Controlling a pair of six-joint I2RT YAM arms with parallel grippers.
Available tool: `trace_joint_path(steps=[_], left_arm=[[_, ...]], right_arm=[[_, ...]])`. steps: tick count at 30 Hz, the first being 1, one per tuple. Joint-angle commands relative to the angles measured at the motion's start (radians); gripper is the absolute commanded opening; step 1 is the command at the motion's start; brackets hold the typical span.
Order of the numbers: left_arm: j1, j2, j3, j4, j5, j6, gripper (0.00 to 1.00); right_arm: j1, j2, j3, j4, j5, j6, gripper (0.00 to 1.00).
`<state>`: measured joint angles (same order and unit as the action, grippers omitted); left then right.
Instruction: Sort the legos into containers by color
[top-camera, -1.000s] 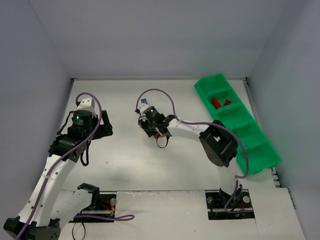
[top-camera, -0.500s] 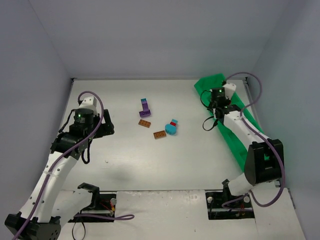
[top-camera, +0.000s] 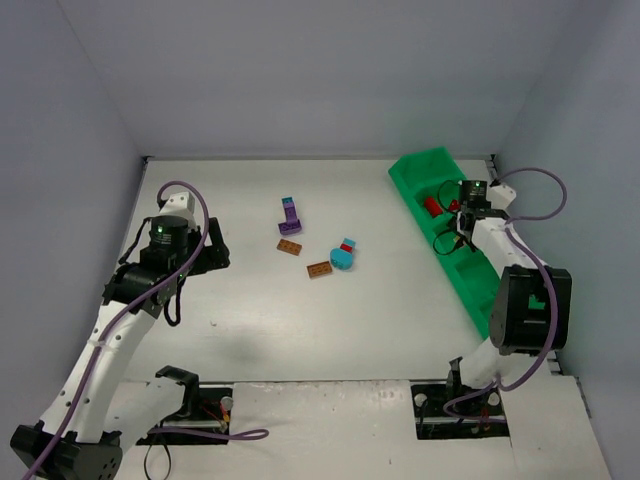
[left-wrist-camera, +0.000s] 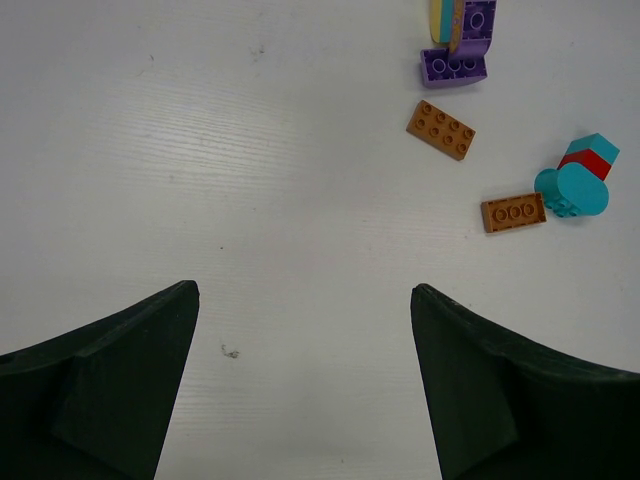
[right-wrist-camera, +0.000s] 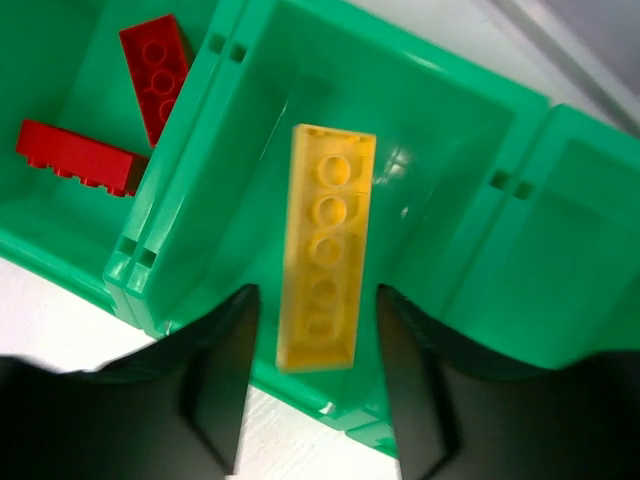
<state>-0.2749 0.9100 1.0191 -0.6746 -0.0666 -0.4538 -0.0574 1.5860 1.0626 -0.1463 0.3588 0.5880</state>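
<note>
Right claw (right-wrist-camera: 315, 290) was over the green tray (top-camera: 520, 300) at the right side of the worktop (top-camera: 240, 310), above the compartment next to the one with two red bricks (right-wrist-camera: 157, 62). Its jaws were spread slightly wider than a yellow brick (right-wrist-camera: 325, 240) lying lengthwise between them. A sliver of green showed between the brick and the left-hand finger (right-wrist-camera: 215, 380), so it was not pinched. The brick's near end was blurred and overlapped the compartment's near wall; resting or falling could not be told. Left claw (left-wrist-camera: 303, 290) hung over bare worktop at the left, jaws wide apart and empty. Four pieces were loose mid-worktop, well apart from the tray. A purple brick (left-wrist-camera: 455, 65) with a small stack on it lay farthest. A brown plate (left-wrist-camera: 441, 130) was just nearer, and a second brown plate (left-wrist-camera: 513, 212) nearer still. A teal piece (left-wrist-camera: 575, 180) with a red block attached sat just beside the second plate.
</note>
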Motion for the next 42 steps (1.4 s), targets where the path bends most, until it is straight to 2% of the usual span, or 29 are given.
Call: trace_joint_path(steps=[1, 2, 4, 8, 10, 13, 14, 15, 16, 24, 30, 35, 42], left_arm=[[-0.004, 0.003, 0.024, 0.053, 0.008, 0.001, 0.8], [-0.004, 0.001, 0.024, 0.053, 0.008, 0.001, 0.8], [-0.004, -0.003, 0.022, 0.05, 0.007, 0.001, 0.8], [-0.004, -0.006, 0.018, 0.047, 0.005, 0.001, 0.8], [-0.004, -0.007, 0.016, 0.05, 0.007, 0.0, 0.8], [-0.004, 0.0, 0.016, 0.058, 0.007, 0.0, 0.8], [-0.004, 0.004, 0.018, 0.063, 0.008, 0.001, 0.8], [-0.004, 0.007, 0.018, 0.064, 0.01, 0.001, 0.8], [-0.006, 0.012, 0.022, 0.067, 0.014, 0.001, 0.8], [-0.006, 0.003, 0.027, 0.047, 0.01, 0.009, 0.8], [-0.004, -0.019, 0.021, 0.023, -0.009, 0.021, 0.8], [-0.004, -0.028, 0.021, 0.01, -0.016, 0.023, 0.8], [-0.004, -0.031, 0.016, 0.001, -0.025, 0.021, 0.8]], right_arm=[[0.007, 0.017, 0.062, 0.007, -0.02, 0.033, 0.49], [0.007, 0.017, 0.071, 0.008, -0.024, 0.035, 0.55], [0.011, 0.016, 0.086, 0.014, -0.03, 0.016, 0.6], [0.051, -0.014, 0.1, 0.045, -0.082, -0.066, 0.61], [0.147, -0.032, 0.097, 0.08, -0.115, -0.184, 0.59], [0.293, -0.06, 0.077, 0.212, -0.272, -0.378, 0.61], [0.326, -0.057, 0.076, 0.226, -0.39, -0.423, 0.64], [0.361, -0.049, 0.08, 0.229, -0.426, -0.463, 0.65], [0.458, -0.017, 0.092, 0.228, -0.492, -0.578, 0.68], [0.59, 0.121, 0.196, 0.151, -0.701, -0.763, 0.76], [0.68, 0.249, 0.293, 0.031, -0.722, -0.904, 0.79], [0.734, 0.307, 0.309, 0.002, -0.732, -0.997, 0.86], [0.768, 0.377, 0.312, -0.003, -0.704, -1.057, 0.86]])
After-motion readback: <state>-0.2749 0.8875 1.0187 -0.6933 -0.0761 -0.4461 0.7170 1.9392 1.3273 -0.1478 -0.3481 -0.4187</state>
